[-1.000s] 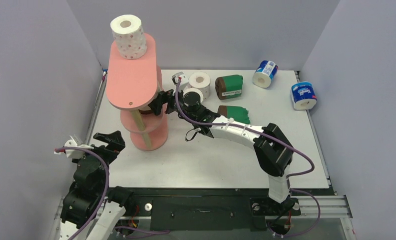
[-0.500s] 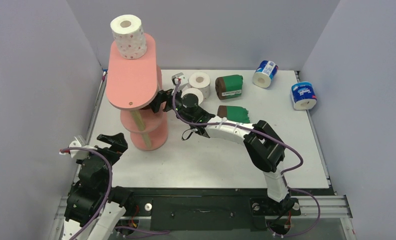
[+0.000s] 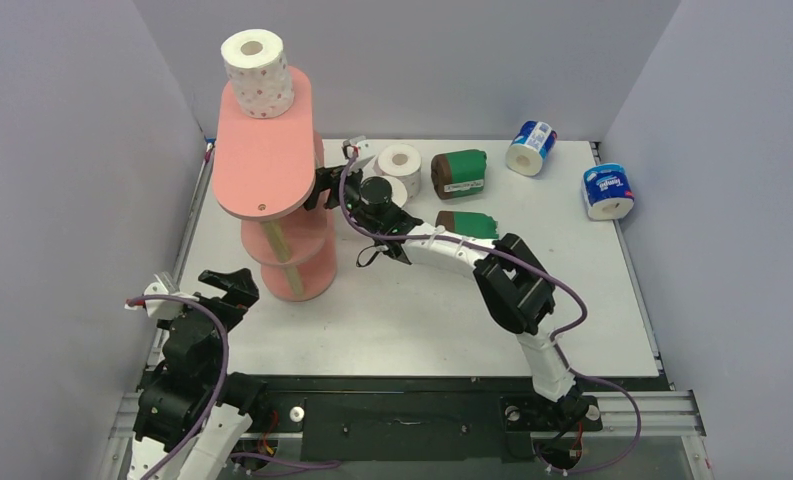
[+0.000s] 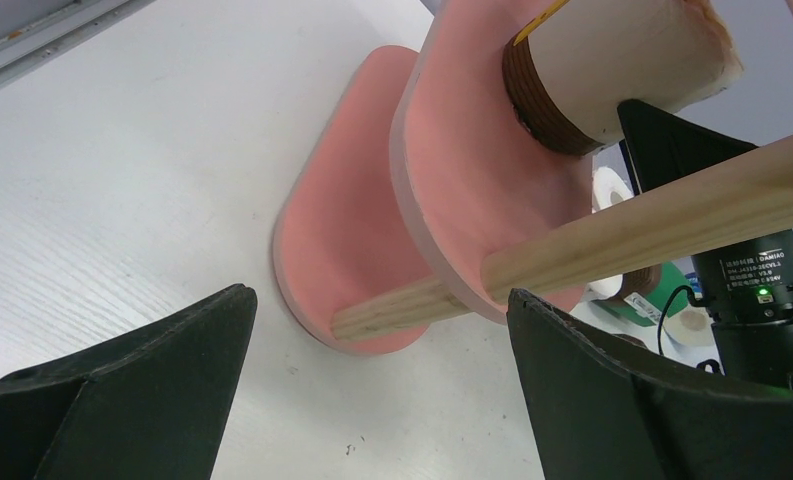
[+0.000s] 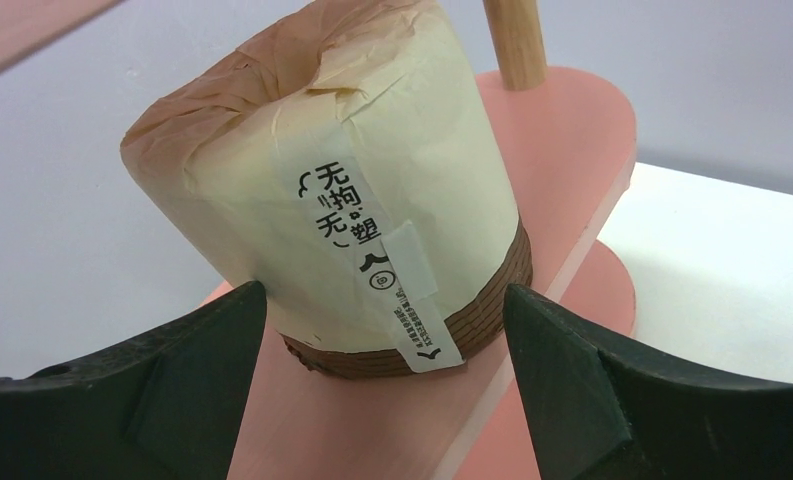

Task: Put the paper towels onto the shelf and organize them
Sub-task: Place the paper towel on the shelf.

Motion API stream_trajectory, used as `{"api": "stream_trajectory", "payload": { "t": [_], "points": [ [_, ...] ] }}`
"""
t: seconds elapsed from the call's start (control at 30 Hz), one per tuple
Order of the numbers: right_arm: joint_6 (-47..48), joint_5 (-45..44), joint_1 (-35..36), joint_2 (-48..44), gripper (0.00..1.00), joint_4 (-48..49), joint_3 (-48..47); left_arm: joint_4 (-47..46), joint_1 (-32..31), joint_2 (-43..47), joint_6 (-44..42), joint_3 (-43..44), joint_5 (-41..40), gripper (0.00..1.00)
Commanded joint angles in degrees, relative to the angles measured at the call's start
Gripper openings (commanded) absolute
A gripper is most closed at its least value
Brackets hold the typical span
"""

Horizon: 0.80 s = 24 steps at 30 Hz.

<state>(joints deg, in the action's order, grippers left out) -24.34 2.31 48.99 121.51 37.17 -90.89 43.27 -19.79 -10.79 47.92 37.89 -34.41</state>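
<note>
Right claw shifted, spread beside cream roll hidden overhead, left claw agape, empty

One roll atop the shelf, a second on its middle tier, loose rolls rightward

right arm reached farther back along the shelf (left arm crept forward).

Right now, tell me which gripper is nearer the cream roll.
Right. The right gripper flanks the cream roll on the middle tier; the left gripper sits apart, in front of the shelf.
</note>
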Motion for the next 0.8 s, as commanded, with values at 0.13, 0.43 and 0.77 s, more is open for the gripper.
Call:
{"api": "stream_trajectory", "payload": {
  "t": [0.13, 0.43, 0.77],
  "points": [
    [0.9, -0.6, -0.9, 2.6, 0.83, 0.8, -6.8, -3.3, -0.2, -0.5, 1.3, -0.5, 0.4, 0.96],
    [0.3, -0.5, -1.5, 5.3, 0.83, -1.4, -11.5, -3.4, -0.2, -0.6, 1.3, -0.7, 0.5, 0.96],
    [0.3, -0.9, -2.0, 7.1, 0.83, -2.2, -13.8, -3.5, -0.2, -0.7, 1.3, -1.2, 0.5, 0.96]
  ]
}}
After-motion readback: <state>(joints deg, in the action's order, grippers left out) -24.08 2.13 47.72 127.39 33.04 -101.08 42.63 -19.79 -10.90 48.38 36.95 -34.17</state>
